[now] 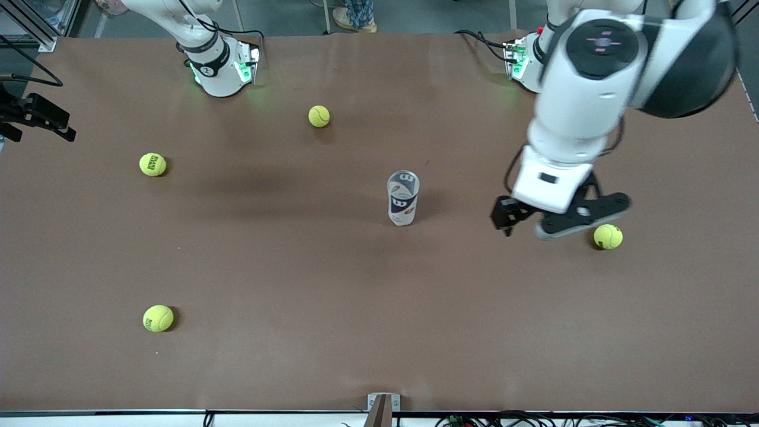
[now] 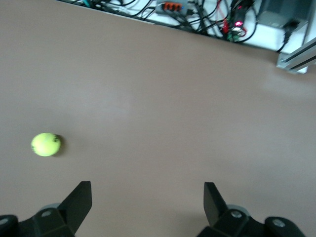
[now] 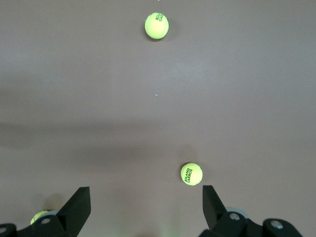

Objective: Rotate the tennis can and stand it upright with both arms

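The tennis can (image 1: 403,198) stands upright near the middle of the table, open end up, with its white and navy label showing. My left gripper (image 1: 542,222) is open and empty, in the air over the table between the can and a tennis ball (image 1: 608,236), apart from both. In the left wrist view the left gripper (image 2: 146,200) has its jaws wide apart over bare table. My right gripper (image 3: 146,202) is open and empty, seen at the left edge of the front view, high over the table. The can shows in neither wrist view.
Other tennis balls lie near the right arm's base (image 1: 319,116), toward the right arm's end (image 1: 153,164), and nearer the front camera (image 1: 158,318). The right wrist view shows three balls (image 3: 156,25) (image 3: 191,174) (image 3: 39,216); the left shows one (image 2: 46,144). My right gripper (image 1: 35,115) juts in at the left edge of the front view.
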Robot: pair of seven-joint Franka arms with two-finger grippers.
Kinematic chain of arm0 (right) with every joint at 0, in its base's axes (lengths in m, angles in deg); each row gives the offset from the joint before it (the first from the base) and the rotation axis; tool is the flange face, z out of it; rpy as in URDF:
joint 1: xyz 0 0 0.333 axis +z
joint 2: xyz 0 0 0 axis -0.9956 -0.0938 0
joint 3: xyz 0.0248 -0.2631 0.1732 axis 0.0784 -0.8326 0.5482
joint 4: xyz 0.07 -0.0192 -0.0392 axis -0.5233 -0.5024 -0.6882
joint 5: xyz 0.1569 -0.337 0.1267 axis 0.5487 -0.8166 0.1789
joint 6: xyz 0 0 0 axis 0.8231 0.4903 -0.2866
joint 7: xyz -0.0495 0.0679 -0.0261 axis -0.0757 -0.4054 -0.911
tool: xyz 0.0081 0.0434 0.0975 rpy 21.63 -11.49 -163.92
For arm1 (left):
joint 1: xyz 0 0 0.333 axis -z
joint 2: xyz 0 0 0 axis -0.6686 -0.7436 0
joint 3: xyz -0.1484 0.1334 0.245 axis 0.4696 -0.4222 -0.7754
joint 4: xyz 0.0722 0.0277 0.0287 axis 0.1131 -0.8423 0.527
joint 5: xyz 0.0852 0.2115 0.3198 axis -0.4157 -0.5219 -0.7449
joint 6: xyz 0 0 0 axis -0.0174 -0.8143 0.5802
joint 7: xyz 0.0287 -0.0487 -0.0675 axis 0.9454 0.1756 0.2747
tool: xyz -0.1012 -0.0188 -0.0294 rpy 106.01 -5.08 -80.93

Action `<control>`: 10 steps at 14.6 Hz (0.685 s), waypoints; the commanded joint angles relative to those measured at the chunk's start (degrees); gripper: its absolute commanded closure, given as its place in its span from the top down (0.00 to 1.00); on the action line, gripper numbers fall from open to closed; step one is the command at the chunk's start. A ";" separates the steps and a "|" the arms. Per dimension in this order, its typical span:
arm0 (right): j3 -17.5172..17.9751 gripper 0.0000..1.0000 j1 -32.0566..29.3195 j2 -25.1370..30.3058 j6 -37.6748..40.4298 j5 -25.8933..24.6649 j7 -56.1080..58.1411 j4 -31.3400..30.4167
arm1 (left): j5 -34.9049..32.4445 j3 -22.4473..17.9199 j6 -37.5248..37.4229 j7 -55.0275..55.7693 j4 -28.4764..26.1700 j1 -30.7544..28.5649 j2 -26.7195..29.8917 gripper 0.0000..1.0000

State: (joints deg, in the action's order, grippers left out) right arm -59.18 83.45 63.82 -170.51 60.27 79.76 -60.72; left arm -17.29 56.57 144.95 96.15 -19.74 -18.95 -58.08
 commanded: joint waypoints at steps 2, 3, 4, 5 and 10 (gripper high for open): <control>0.28 1.00 -0.41 1.72 0.06 -0.17 0.70 -1.68 | 4.64 0.54 -5.69 -15.97 -2.21 -9.01 5.82 1.00; 0.28 1.00 -0.59 1.72 0.15 0.18 0.70 -1.68 | 5.61 0.54 -7.36 -20.10 -2.47 -11.56 6.61 1.00; 0.28 1.00 -0.59 1.72 0.50 0.27 0.70 -1.68 | 6.32 0.54 -8.16 -24.75 -2.91 -14.28 7.84 1.00; 0.28 1.00 -0.59 1.72 0.68 0.27 0.70 -1.68 | 6.41 0.54 -8.34 -28.71 -3.96 -16.40 8.89 1.00; 0.20 1.00 -0.59 1.72 1.64 0.97 0.70 -1.68 | 7.91 0.46 -9.83 -38.87 -5.29 -21.78 11.19 1.00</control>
State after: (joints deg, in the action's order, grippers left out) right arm -59.23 83.45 63.82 -169.02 60.51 79.77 -60.72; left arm -10.11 56.51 135.84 58.22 -23.38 -40.82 -48.53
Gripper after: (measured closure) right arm 0.000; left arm 0.000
